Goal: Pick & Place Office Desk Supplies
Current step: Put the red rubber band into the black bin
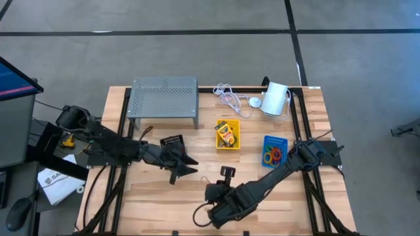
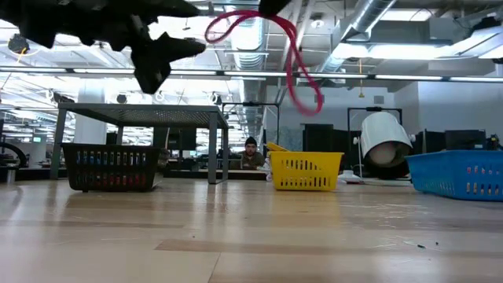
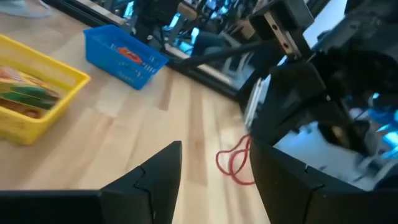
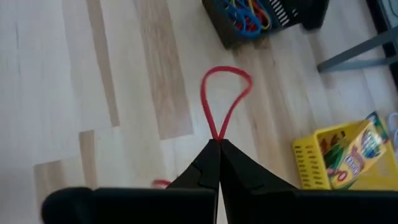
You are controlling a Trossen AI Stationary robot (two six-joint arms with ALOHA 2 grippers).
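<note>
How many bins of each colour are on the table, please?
Black bin: 1
Yellow bin: 1
Blue bin: 1
Total: 3 bins

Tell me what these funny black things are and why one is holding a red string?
They are two robot arms at a wooden table. One picture looks down from above, one looks across the tabletop, and two come from cameras on the arms' wrists. The right gripper has its jaws shut on a red rubber band, lifted above the table. The left gripper waits nearby with jaws open and holds nothing. On the table stand a yellow bin with crayon boxes, a blue bin with coloured bands, a black bin and a grey metal stand.
</note>
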